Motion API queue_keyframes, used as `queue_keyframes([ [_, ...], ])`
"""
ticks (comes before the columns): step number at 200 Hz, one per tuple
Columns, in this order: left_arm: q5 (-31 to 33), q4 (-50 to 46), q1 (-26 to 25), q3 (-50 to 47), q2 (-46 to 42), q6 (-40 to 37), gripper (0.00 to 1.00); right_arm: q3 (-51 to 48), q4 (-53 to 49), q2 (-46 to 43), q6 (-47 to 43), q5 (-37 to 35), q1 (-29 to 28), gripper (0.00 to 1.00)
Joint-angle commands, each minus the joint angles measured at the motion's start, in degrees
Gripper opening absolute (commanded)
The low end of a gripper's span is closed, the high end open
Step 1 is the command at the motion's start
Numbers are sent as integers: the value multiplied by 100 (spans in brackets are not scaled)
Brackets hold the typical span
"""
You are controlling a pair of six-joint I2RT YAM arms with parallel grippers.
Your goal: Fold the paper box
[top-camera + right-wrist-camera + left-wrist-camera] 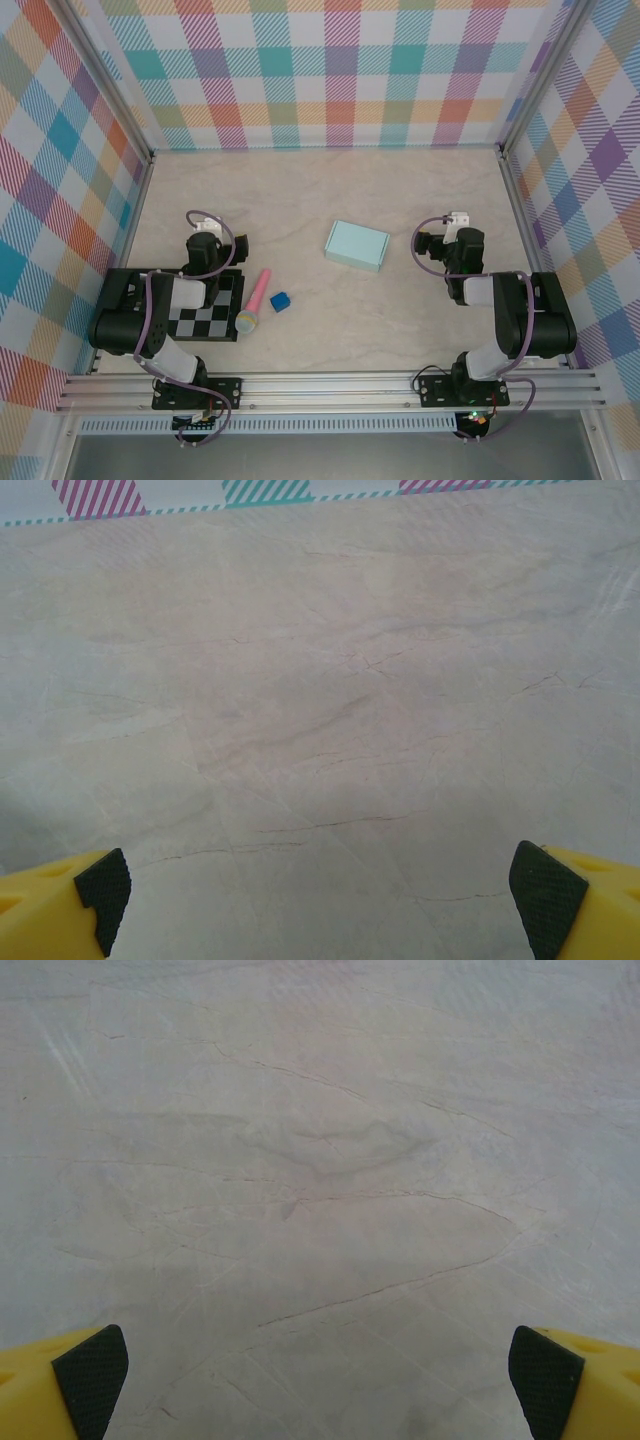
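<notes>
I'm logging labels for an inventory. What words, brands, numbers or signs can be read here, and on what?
None can be read.
The paper box looks plain.
The blue cube and pink stick are too small to show any print.
The checkered board carries squares, no text.

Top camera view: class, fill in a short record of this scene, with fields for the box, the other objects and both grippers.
box: pale mint paper box, on the table between the two arms
box shape: a rectangular box, not a flat sheet
contact: neither gripper touches it
other objects: pink stick and blue cube, to the left of the box; checkered board by the left arm
left gripper: open, above bare table
right gripper: open, above bare table
</notes>
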State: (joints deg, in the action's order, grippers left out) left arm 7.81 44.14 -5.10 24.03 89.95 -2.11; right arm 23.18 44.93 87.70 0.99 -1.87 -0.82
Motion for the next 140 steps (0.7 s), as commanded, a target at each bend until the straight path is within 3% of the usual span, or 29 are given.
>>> queue_keyframes([
  [1, -4, 244, 64, -21, -21, 79, 100, 103, 31, -25, -21, 149, 21, 100],
  [140, -279, 139, 88, 40, -30, 9, 100, 117, 16, -25, -3, 275, 82, 100],
])
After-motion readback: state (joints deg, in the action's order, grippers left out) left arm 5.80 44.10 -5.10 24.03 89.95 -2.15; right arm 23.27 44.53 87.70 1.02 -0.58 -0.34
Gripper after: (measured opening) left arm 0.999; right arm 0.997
